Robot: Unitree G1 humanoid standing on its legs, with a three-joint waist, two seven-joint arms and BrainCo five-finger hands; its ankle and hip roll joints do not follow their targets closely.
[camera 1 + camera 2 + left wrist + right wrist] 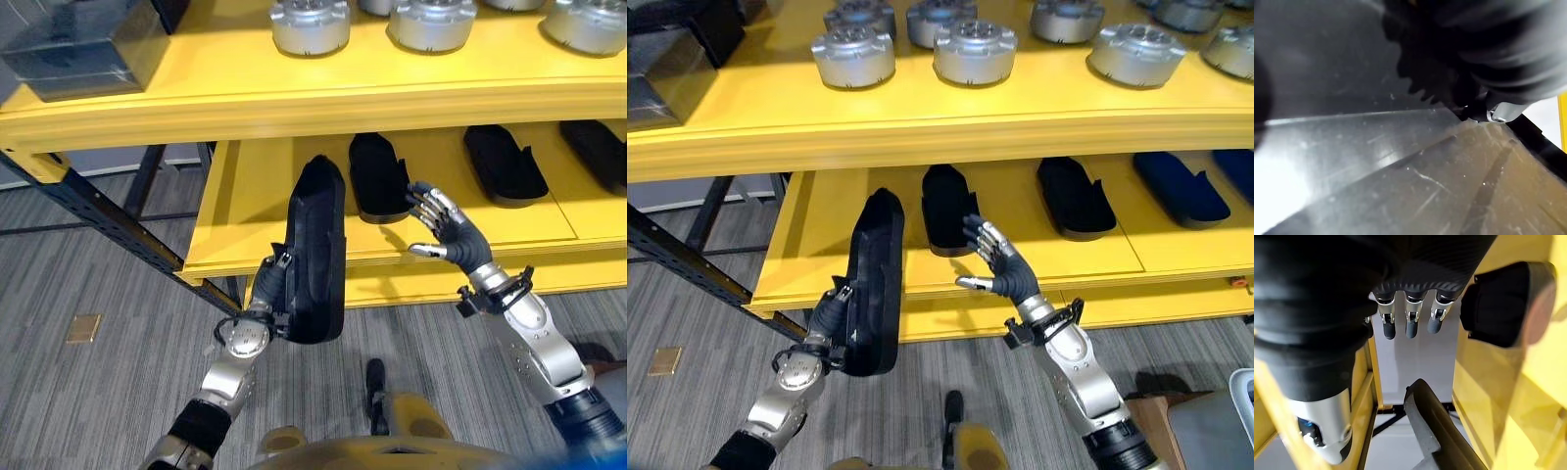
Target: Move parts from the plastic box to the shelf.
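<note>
The long black part is roughly level, its far end reaching in over the lower yellow shelf, held up by the left hand at its near end. The hand's fingers are hidden behind the part, so I cannot tell how they close on it. It looks like a stiff moulded shell, smooth and probably a bit slippery, not heavy for its length but awkward and front-heavy when held by one end; a grip nearer the middle would steady it. The right hand hovers just beside it, fingers spread and holding nothing. At least four similar dark parts already lie flat on the lower shelf behind. Round metal parts sit on the upper shelf.
</note>
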